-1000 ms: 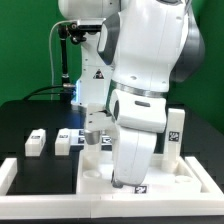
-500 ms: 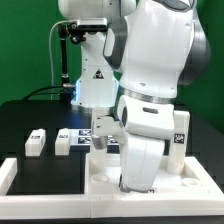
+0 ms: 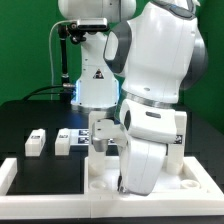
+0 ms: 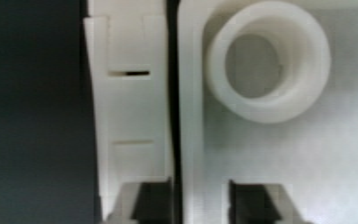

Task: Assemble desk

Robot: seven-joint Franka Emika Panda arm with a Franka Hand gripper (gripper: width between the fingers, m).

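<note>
1. The tabletop (image 3: 98,176), a white tray with a raised rim, lies flat on the black table (image 3: 30,112). It sits in the lower right of the exterior frame.
2. The white arm (image 3: 155,90) bends down over the tabletop from the upper right of that frame and hides much of the tray's middle.
3. The gripper (image 4: 201,192) is down at the tabletop's edge. In the wrist view its two dark fingers (image 4: 140,206) stand one on each side of the upright rim wall (image 4: 181,120).
4. That picture is blurred, so I cannot tell whether the fingers press on the rim wall or stand loose around it.
5. A round ring socket (image 4: 265,60) sits inside the tray, just beside the rim wall.
6. One leg block (image 3: 35,141) and a second leg block (image 3: 63,141) lie side by side on the table at the left middle of the exterior frame, apart from the tabletop.
7. A long white border rail (image 3: 60,212) runs along the lower edge of the exterior frame.
</note>
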